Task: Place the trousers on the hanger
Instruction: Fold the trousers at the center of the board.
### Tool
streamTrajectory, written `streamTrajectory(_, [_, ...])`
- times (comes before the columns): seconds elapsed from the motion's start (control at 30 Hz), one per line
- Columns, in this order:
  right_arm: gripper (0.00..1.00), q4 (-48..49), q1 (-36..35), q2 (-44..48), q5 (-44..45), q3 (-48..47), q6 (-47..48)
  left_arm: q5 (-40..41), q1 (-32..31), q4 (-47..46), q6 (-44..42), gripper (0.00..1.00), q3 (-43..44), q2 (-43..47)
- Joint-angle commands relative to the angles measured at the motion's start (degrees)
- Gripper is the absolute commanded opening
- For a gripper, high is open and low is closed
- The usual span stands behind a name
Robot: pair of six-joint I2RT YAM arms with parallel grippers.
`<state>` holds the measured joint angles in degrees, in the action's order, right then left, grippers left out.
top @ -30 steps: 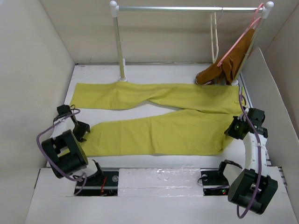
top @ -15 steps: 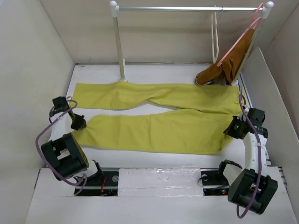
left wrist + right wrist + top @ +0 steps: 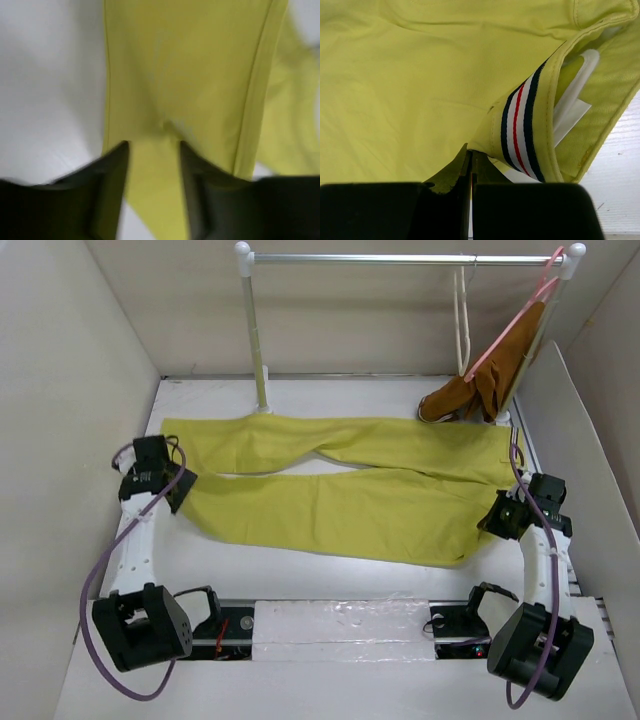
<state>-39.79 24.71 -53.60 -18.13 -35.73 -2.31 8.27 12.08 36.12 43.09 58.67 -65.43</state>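
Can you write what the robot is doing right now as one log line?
trousers: lying on table | left gripper: open, at leg end | right gripper: shut on trousers by waistband | hanger: hanging on rail, bare

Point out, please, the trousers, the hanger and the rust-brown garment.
trousers (image 3: 340, 515), top view, middle of the near leg.
hanger (image 3: 459, 330), top view, its long side rod.
rust-brown garment (image 3: 480, 392), top view, bunched lower part.

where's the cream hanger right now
In the top view the cream hanger hangs from the metal rail at the upper right, just left of the pink hanger.
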Motion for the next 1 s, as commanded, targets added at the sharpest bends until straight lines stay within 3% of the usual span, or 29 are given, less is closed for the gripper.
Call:
streamTrajectory(0.0, [0.00, 1.82, 0.16, 0.52, 0.64, -0.13, 1.08, -3.25, 2.32, -1.12, 1.91, 0.51, -11.72, 2.24])
streamTrajectory(0.07, [0.00, 1.65, 0.16, -0.01, -0.15, -0.75, 0.90, -4.58, 2.87, -3.24, 1.65, 0.73, -15.08, 0.40])
streamTrajectory(0.1, [0.00, 1.47, 0.16, -0.18, -1.11, -1.53, 0.64, -3.02, 2.87, -3.33, 0.60, 0.79, -13.69, -1.00])
streamTrajectory(0.2, [0.00, 1.38, -0.36, -0.10, -2.08, -1.80, 0.55, -0.38, 2.87, -3.25, -0.81, 0.81, -8.60, -2.51])
streamTrajectory(0.27, [0.00, 1.73, -0.89, 0.69, -2.00, -1.02, 0.37, 5.22, 2.87, -3.60, -1.86, 0.80, -1.84, -2.95])
streamTrajectory(0.33, [0.00, 1.47, -0.89, 0.96, -1.91, -0.58, 0.64, 8.94, 4.00, -3.16, -1.87, 0.77, -0.59, -3.65])
streamTrajectory(0.47, [0.00, 1.38, -1.41, 1.57, -1.65, -0.13, 1.16, 3.97, 14.78, -8.60, -0.91, 0.67, -3.21, -9.77])
streamTrajectory(0.57, [0.00, 1.03, -2.03, 1.22, -1.03, -0.92, 1.25, -0.43, 17.89, -11.32, 0.76, 0.62, -4.71, -16.10])
streamTrajectory(0.8, [0.00, 1.91, -2.03, -0.19, -0.85, -1.89, 1.60, -0.89, 17.89, -14.06, -1.43, 0.59, -2.25, -25.35])
streamTrajectory(0.83, [0.00, 2.00, -2.03, -0.01, -0.85, -1.72, 1.60, -0.54, 17.89, -13.88, -1.52, 0.58, -2.16, -26.41])
streamTrajectory(0.87, [0.00, 2.08, -2.03, -0.01, -0.85, -1.54, 1.60, 0.42, 17.89, -13.80, -1.34, 0.50, -2.16, -27.98])
streamTrajectory(0.97, [0.00, 2.44, -2.03, -0.10, -1.55, -1.01, 1.60, 0.43, 17.89, -15.11, -1.52, 0.49, -1.81, -31.06])
